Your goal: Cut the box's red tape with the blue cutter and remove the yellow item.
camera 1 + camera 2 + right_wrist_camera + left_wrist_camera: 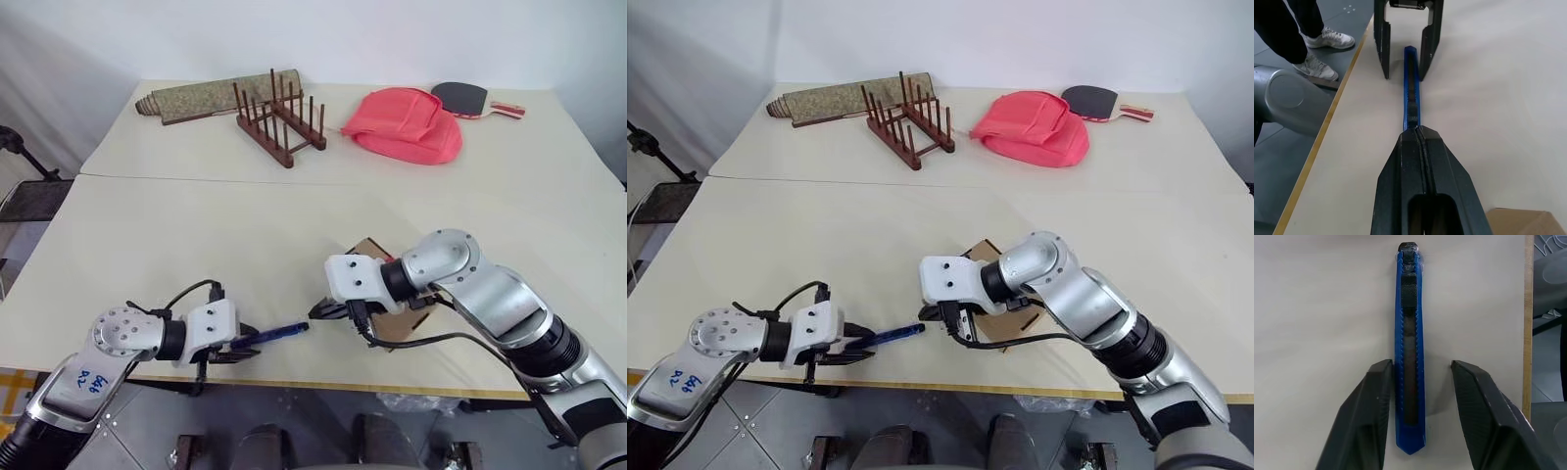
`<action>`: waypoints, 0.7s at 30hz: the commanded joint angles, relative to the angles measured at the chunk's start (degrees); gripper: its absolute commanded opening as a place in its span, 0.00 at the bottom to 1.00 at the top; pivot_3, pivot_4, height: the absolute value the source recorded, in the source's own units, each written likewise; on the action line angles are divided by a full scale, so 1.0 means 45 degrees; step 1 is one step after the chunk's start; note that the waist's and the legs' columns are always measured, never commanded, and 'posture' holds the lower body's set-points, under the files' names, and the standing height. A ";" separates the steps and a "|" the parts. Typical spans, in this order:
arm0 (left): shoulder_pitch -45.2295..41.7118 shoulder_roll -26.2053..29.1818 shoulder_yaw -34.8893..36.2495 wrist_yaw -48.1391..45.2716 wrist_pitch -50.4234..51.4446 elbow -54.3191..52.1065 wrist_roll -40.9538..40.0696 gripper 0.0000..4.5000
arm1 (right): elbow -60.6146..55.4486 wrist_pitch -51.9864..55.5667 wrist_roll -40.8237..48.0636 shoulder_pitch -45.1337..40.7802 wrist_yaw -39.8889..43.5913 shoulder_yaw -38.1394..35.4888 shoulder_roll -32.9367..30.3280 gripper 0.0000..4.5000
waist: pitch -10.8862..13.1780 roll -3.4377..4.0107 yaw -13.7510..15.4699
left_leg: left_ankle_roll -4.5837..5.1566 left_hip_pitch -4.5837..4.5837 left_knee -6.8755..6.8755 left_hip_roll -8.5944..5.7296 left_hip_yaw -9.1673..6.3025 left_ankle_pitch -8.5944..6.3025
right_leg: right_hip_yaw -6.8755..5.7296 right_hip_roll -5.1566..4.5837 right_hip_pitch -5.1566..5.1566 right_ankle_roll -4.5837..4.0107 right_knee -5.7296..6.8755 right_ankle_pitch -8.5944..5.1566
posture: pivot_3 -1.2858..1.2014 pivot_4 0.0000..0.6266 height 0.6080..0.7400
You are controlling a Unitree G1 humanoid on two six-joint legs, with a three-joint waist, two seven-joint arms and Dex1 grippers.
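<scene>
The blue cutter (1409,347) lies flat on the table near its front edge. My left gripper (1420,364) is open astride the cutter's rear half; one finger touches its side and the other stands a little off. My right gripper (1418,129) is shut, and its tips hover near the cutter's other end (294,329). They do not pinch it. The brown cardboard box (397,325) sits on the table under my right wrist, mostly covered by the arm. The red tape is mostly hidden, and the yellow item is hidden.
At the table's back are a rolled mat (211,98), a wooden peg rack (279,122), a pink-red fabric bag (407,125) and a paddle (470,98). The table's front edge (1327,132) runs close beside the cutter. A person's shoes (1317,49) stand on the floor.
</scene>
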 commanded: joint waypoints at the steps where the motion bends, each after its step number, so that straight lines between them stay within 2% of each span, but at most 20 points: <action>1: 0.0768 0.0142 -0.1537 -0.0223 0.0440 0.1008 0.1051 0.17 | -0.0517 -0.0430 -0.0466 -0.0317 -0.0169 0.0384 -0.0016 0.00 | -0.0001 0.0002 -0.0007 | 0.0000 0.0000 0.0000 0.0000 0.0001 0.0001 | 0.0000 0.0001 0.0000 0.0000 0.0000 0.0000 | 0.52 0.24 1.00; 3: 0.0774 0.0168 -0.1549 -0.0259 0.0436 0.1008 0.1066 0.17 | -0.0493 -0.0647 -0.0710 -0.0359 -0.0148 0.0683 0.0012 0.00 | -0.0003 0.0005 -0.0008 | -0.0002 0.0003 0.0000 0.0000 0.0004 0.0005 | 0.0000 0.0002 0.0000 0.0000 0.0001 0.0000 | 0.52 0.24 1.00; 6: 0.0772 0.0228 -0.1601 -0.0328 0.0416 0.1035 0.1129 0.10 | -0.0414 -0.0812 -0.0930 -0.0432 -0.0223 0.1057 0.0229 0.00 | -0.0007 0.0010 -0.0021 | -0.0004 0.0006 0.0000 0.0002 0.0005 0.0010 | 0.0000 0.0003 0.0000 0.0000 0.0004 0.0000 | 0.52 0.24 1.00; 21: 0.0944 0.0422 -0.1665 -0.0248 0.0616 0.0807 0.1236 0.10 | 0.1198 -0.2818 -0.3238 -0.0974 -0.0014 0.3021 0.0799 0.00 | -0.0018 0.0024 -0.0085 | -0.0010 0.0014 0.0001 0.0001 0.0010 0.0019 | -0.0001 0.0008 0.0000 0.0000 0.0014 0.0000 | 0.52 0.24 1.00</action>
